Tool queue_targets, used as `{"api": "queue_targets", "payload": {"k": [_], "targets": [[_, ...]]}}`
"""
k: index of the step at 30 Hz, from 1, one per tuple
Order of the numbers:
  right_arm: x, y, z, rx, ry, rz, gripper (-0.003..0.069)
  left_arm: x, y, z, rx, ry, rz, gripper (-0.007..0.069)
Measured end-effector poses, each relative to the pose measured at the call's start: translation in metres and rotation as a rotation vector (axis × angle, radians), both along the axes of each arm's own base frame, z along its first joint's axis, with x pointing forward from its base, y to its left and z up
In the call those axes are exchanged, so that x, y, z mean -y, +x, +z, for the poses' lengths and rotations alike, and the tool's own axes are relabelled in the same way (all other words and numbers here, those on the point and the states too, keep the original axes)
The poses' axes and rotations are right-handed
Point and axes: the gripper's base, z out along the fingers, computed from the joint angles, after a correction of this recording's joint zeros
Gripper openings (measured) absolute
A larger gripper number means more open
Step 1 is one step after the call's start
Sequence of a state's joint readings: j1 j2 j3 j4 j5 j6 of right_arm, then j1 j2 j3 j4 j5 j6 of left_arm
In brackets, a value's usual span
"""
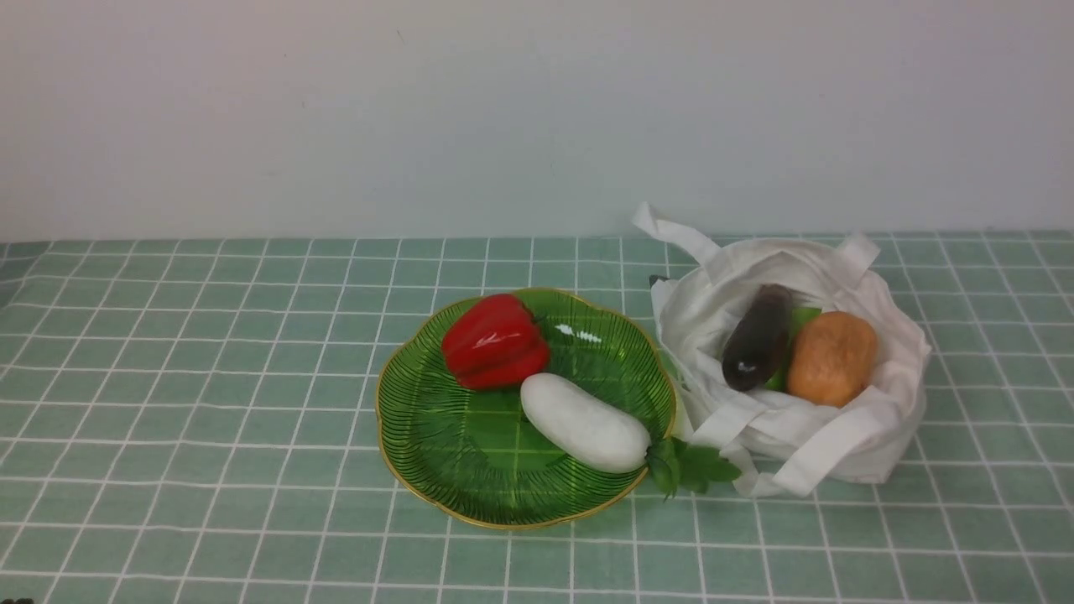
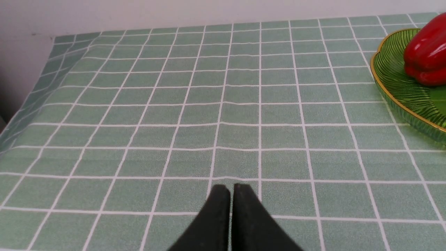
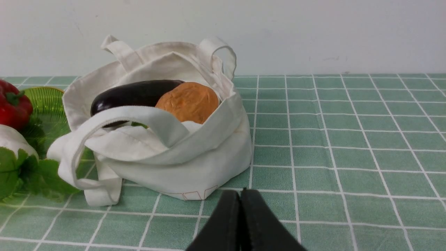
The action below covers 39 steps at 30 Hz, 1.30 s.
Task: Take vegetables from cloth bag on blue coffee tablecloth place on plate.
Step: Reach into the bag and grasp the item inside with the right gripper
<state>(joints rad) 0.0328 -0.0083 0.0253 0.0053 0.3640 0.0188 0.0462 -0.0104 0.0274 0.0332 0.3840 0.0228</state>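
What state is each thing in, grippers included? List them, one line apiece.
Left gripper: shut, holding nothing.
Right gripper: shut, holding nothing.
Cloth bag: open, partly filled.
Eggplant: in the bag.
Potato: in the bag.
Plate: upright, holding two vegetables.
Red pepper: on the plate.
White radish: on the plate, leaves over the rim.
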Motion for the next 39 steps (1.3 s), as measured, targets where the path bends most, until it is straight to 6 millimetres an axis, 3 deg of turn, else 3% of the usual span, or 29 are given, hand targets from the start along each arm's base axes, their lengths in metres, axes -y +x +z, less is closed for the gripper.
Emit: {"api": "queue_targets", "payload": {"k": [31, 34, 39], "targets": [[0.0, 0.0, 0.0, 0.0, 0.007, 0.001, -0.0015, 0.0, 0.0, 0.0, 0.0, 0.0, 0.0, -0.0008], [-0.002, 0.0, 0.0, -0.005, 0.109, 0.0, -0.0015, 0.0, 0.0, 0.0, 0.0, 0.0, 0.0, -0.0008], [-0.011, -0.001, 0.001, -0.039, 0.597, -0.002, -0.0015, 0.0, 0.0, 0.0, 0.0, 0.0, 0.0, -0.0008]]}}
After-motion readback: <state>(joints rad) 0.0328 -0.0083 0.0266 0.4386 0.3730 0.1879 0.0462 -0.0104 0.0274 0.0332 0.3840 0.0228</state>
